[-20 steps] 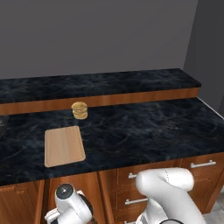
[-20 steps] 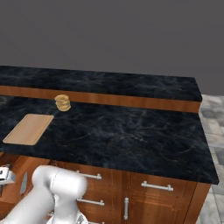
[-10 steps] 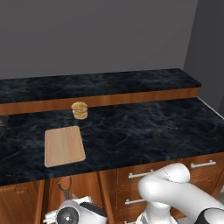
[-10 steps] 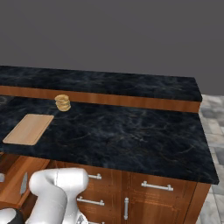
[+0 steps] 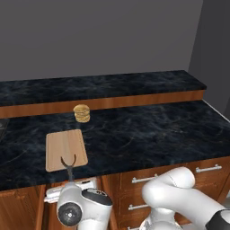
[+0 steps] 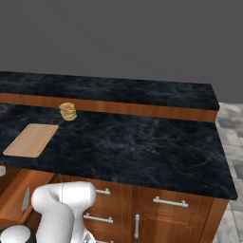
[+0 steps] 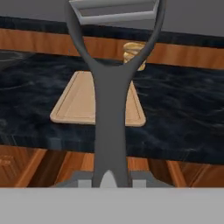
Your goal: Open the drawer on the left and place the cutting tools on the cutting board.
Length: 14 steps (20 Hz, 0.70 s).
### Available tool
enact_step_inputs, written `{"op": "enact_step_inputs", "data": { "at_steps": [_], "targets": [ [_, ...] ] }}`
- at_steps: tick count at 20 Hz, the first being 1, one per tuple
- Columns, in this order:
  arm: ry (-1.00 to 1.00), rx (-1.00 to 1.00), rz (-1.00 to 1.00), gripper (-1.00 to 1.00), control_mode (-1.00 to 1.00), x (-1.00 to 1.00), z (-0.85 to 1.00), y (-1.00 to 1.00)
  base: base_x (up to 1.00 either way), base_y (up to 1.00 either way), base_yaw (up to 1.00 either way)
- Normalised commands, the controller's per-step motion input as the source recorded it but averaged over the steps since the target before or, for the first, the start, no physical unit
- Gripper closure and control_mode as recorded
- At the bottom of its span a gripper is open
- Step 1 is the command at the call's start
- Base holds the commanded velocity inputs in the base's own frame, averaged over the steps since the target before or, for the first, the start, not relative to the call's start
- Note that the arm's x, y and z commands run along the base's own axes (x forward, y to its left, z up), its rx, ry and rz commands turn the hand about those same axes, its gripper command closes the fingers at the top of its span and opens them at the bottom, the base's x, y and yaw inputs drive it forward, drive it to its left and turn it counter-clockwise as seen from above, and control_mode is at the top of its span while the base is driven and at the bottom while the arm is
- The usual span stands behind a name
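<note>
My gripper (image 7: pixel 107 177) is shut on the dark handle of the peeler (image 7: pixel 109 109), whose forked metal head points up toward the counter. In the left base view the peeler (image 5: pixel 68 164) stands upright just before the counter's front edge, its head overlapping the near end of the cutting board (image 5: pixel 66 149), with the gripper (image 5: pixel 70 179) under it. The light-tan cutting board (image 7: pixel 83 103) lies flat on the dark counter ahead. The drawer (image 6: pixel 19 187) at the left stands pulled out, and the knife (image 6: pixel 25 199) lies inside it.
A small round tan stack (image 5: pixel 81 113) sits behind the board near the raised back ledge (image 5: pixel 112 102). Narrower drawers with silver handles (image 6: pixel 173 201) line the cabinet front to the right. My white arm (image 5: pixel 179 197) curls low before the cabinets.
The gripper has risen from the open drawer with the peeler, bringing its forked head up to the counter's edge in front of the cutting board.
</note>
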Motion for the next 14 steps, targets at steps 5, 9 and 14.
{"op": "enact_step_inputs", "data": {
  "at_steps": [5, 9, 14],
  "targets": [
    [-0.02, 0.06, -0.01, 1.00, -1.00, 0.98, 0.86, -0.14, 0.00, 0.00, 0.00],
    [0.08, 0.00, 0.00, 1.00, -1.00, 1.00, 0.08, -0.04, 0.00, 0.00, 0.00],
    [0.15, 0.00, 0.00, 1.00, -1.00, 0.50, 0.00, -0.02, 0.00, 0.00, 0.00]
  ]
}}
